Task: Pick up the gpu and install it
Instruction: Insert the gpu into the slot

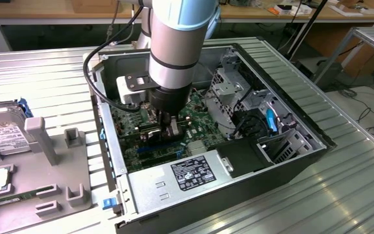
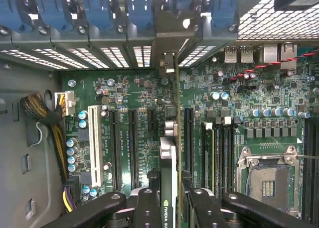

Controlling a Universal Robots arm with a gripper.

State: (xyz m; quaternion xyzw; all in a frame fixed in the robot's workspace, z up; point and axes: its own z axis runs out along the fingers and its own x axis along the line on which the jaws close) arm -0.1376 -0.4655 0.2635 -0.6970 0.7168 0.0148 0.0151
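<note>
GPU, thin green circuit card with a black cooler block and a silver metal end bracket: seen edge-on in the wrist view, standing upright over the green motherboard inside the open grey metal computer case, its bracket end toward the case's perforated rear slot wall. Black two-finger gripper: fingers drawn in narrow and clamped on the card's cooler side and back face, one on each flank. In the exterior view the same gripper reaches down from the grey and blue-capped robot arm into the case, above the board. Neighbouring items: long black expansion slots, a white slot beside them, black memory sockets, and an empty silver processor socket. Whether the card's edge connector has entered a slot cannot be told; it is hidden beneath the card. Risks, as judged: a slight tilt or sideways offset would land the connector on the slot's rim or on nearby capacitors; the bracket could catch the rear slot wall and lever the card askew; a narrow grip on a thin card may let it pivot under insertion force.
</note>
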